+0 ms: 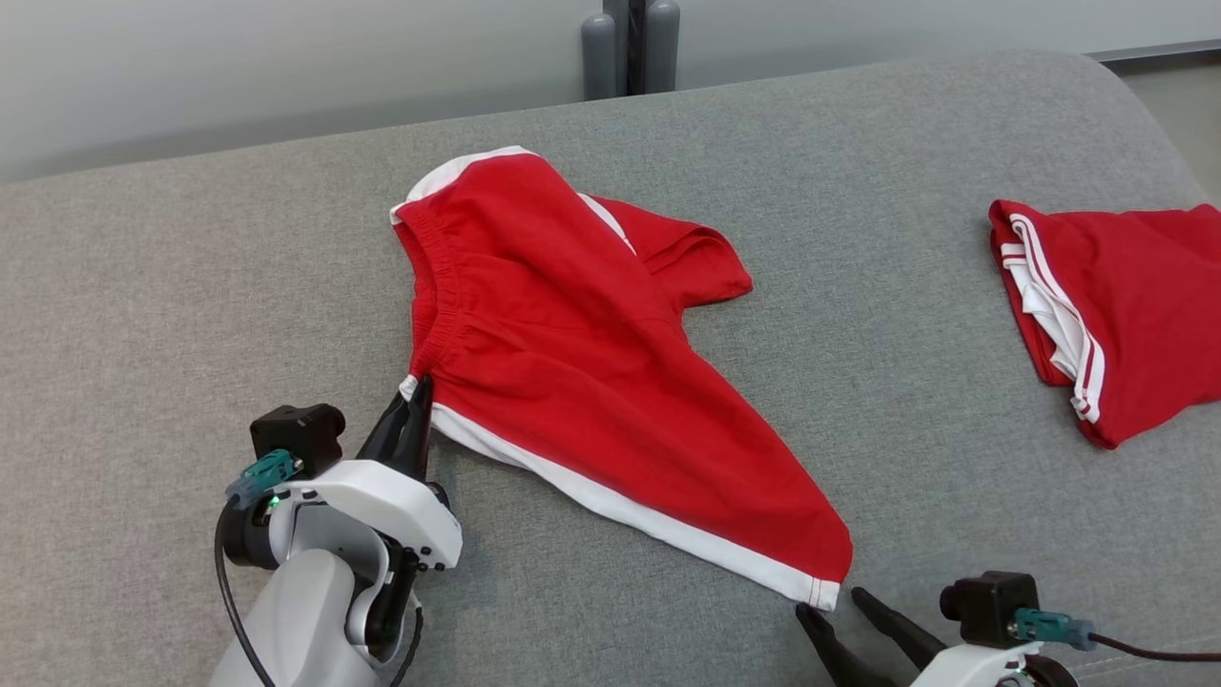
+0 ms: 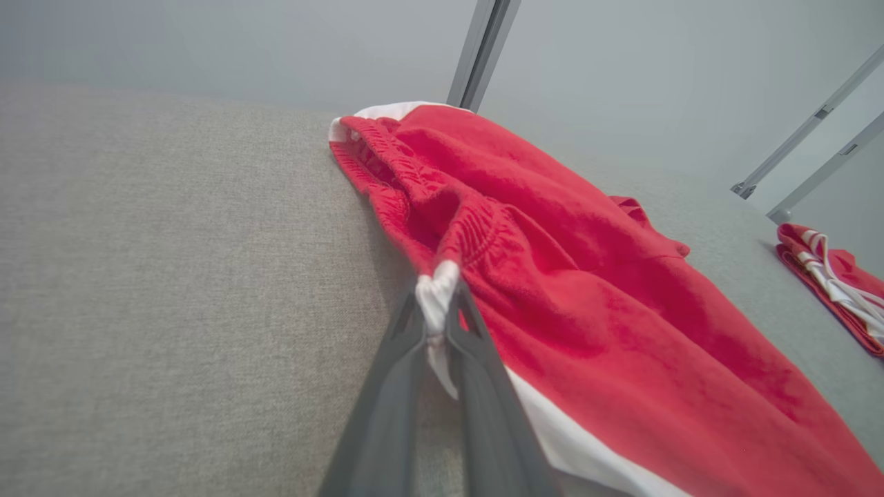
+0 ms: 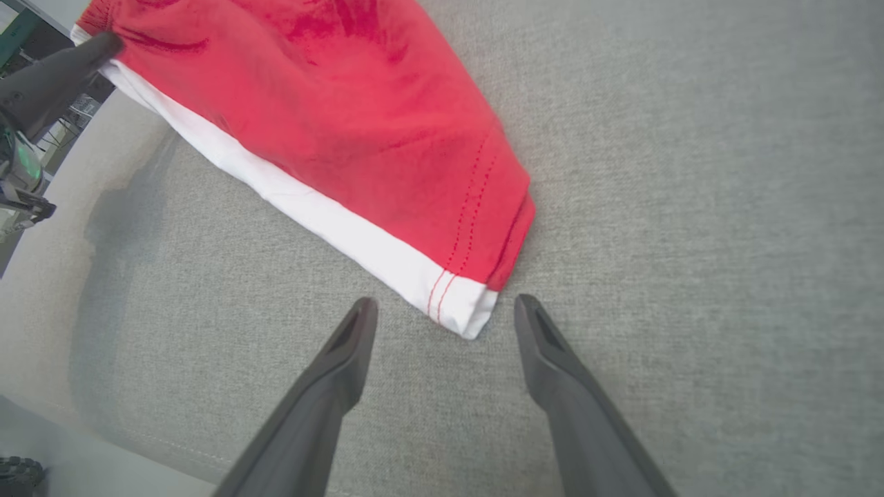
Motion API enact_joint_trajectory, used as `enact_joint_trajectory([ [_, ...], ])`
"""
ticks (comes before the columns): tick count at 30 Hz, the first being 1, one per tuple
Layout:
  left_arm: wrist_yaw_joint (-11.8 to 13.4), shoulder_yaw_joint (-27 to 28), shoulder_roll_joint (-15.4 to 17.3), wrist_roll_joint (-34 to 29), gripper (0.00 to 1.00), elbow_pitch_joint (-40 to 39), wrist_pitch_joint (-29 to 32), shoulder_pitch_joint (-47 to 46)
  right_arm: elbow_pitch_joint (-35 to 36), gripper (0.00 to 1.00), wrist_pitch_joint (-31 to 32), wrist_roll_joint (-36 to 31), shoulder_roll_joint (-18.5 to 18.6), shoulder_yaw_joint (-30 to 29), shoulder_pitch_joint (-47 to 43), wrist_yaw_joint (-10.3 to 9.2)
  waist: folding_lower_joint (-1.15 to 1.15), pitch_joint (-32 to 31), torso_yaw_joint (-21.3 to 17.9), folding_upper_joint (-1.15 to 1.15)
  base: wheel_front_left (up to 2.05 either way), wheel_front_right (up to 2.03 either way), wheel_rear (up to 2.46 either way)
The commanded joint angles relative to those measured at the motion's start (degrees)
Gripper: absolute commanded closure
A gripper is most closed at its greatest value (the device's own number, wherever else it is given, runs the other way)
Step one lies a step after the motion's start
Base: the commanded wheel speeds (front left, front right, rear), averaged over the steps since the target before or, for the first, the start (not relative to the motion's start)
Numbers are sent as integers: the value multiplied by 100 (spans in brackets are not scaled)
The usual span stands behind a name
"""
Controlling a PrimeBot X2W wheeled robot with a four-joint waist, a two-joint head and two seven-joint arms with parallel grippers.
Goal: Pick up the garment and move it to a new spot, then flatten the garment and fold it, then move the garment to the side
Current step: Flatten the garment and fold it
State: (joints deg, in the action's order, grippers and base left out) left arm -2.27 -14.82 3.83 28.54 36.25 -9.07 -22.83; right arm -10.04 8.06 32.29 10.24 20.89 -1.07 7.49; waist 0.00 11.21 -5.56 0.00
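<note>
The garment is a pair of red shorts with a white side stripe, spread crookedly on the grey cushion, waistband at the left. My left gripper is shut on the waistband's near corner, where white fabric bunches between its fingers. My right gripper stands open just short of the leg's hem corner, which lies between and slightly beyond its two fingertips, apart from both. In the right wrist view the left gripper's dark finger shows at the top left beside the stripe.
A second red garment with white stripes lies folded at the cushion's right side. The grey cushion has bare fabric to the left and in front. Grey posts stand behind the far edge.
</note>
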Motion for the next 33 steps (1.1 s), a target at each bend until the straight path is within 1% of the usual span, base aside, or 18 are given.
enact_joint_trajectory([
  [1, 27, -6, 34, 30, 100, -36, 6, 8, -58, 0, 33, -107, 55, 14, 77, 0, 0, 2, 11, 0, 0, 0, 0],
  [4, 33, -30, 33, 35, 100, -74, 20, 2, -217, 0, 26, -161, -83, 27, 140, 0, 0, 11, 39, 0, 0, 0, 0],
  [11, 41, -85, 51, 57, 100, -156, 63, 4, -528, 0, -34, -191, -226, 67, 320, -1, 0, 77, 92, 0, 0, 0, 0],
  [19, 61, -159, 80, 45, 100, -240, 117, -22, -802, 0, -106, -149, -278, 134, 463, -2, 0, 154, 149, 0, 0, 0, 0],
  [20, 63, -165, 91, 46, 100, -249, 125, -16, -844, 2, -116, -142, -286, 131, 475, -2, 0, 155, 151, 0, 0, 0, 0],
  [22, 70, -177, 104, 48, 100, -264, 126, -2, -940, 59, -121, -143, -296, 127, 499, -2, 0, 153, 153, 0, 0, 0, 0],
  [23, 76, -185, 110, 49, 100, -271, 129, 7, -975, 82, -120, -157, -297, 132, 504, -2, 0, 149, 153, 0, 0, 0, 0],
  [24, 77, -192, 117, 51, 100, -277, 135, 19, -1011, 100, -113, -186, -291, 148, 515, -2, 0, 141, 153, 0, 0, 0, 0],
  [29, 91, -219, 126, 69, 100, -294, 149, 67, -1125, 100, -113, -137, -305, 96, 517, -2, 0, 87, 159, 0, 0, 0, 0],
  [33, 78, -286, 124, 73, 100, -304, 189, 155, -1065, 100, -141, -250, -218, 159, 557, -1, 0, -8, 185, 0, 0, 0, 0],
])
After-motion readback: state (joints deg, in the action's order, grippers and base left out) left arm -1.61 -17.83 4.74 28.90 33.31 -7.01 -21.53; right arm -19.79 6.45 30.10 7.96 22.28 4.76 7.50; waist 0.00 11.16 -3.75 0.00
